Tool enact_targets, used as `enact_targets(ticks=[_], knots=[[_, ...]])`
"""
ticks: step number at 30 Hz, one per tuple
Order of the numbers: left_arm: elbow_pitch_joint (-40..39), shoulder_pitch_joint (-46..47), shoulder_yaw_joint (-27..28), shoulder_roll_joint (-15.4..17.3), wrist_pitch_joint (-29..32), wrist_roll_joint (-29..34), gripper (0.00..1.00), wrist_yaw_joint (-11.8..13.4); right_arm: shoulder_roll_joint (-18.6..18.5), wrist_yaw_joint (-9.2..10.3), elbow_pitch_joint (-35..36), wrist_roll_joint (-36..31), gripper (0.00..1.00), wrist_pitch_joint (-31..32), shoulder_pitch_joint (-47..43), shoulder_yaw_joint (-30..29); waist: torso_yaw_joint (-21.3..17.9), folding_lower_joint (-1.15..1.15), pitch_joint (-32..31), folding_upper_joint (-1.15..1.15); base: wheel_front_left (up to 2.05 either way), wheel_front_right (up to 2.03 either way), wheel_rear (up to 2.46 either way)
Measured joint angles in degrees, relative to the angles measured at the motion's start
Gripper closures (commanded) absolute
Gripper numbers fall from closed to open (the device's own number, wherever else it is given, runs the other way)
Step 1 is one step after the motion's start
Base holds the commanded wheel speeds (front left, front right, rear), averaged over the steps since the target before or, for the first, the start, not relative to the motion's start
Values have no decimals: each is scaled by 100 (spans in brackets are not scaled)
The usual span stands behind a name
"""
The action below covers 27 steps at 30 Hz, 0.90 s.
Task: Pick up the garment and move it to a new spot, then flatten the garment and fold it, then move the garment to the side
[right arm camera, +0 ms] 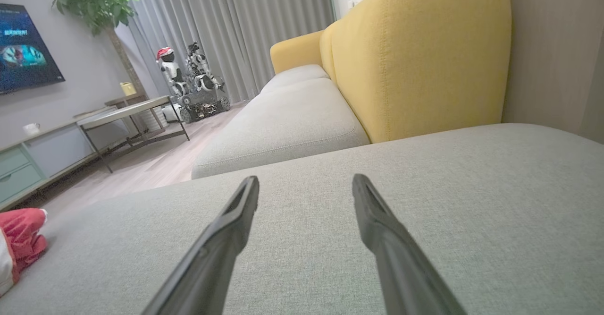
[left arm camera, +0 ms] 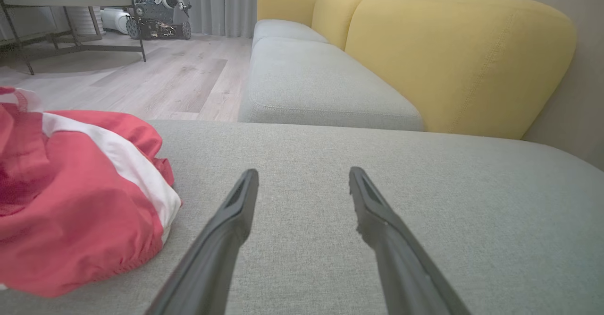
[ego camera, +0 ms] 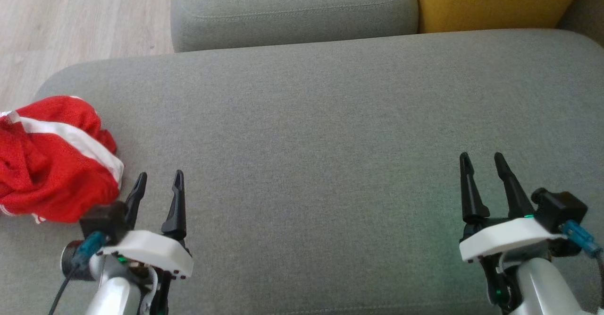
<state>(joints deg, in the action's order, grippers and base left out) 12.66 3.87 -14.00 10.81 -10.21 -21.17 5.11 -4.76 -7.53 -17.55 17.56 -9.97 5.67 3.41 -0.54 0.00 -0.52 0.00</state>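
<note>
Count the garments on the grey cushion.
1. A red garment with white stripes lies bunched at the left edge of the cushion, just left of the open left claw. It runs out of frame, so another could be hidden.

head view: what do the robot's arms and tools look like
Pale silver forearms end in white wrist plates. The left tool and right tool each carry two long tapered black fingers, a black box with a teal plug, and a green light.
</note>
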Motion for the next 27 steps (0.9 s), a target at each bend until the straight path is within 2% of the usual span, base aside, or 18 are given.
enact_targets(ticks=[8, 18, 27], knots=[[-3, -3, -21, 20, -109, 490, 0, 96, -10, 0, -112, -566, 0, -143, 108, 144, -8, 0, 1, 0, 0, 0, 0], [42, -7, -19, 19, -312, 1094, 0, 100, -22, 0, -244, -1263, 0, -321, 109, 187, -4, 0, 10, 0, 0, 0, 0], [102, -18, 67, -54, -407, 1368, 0, 64, 19, 0, -356, -1395, 0, -425, 116, 188, -5, 0, 19, 0, 0, 0, 0]])
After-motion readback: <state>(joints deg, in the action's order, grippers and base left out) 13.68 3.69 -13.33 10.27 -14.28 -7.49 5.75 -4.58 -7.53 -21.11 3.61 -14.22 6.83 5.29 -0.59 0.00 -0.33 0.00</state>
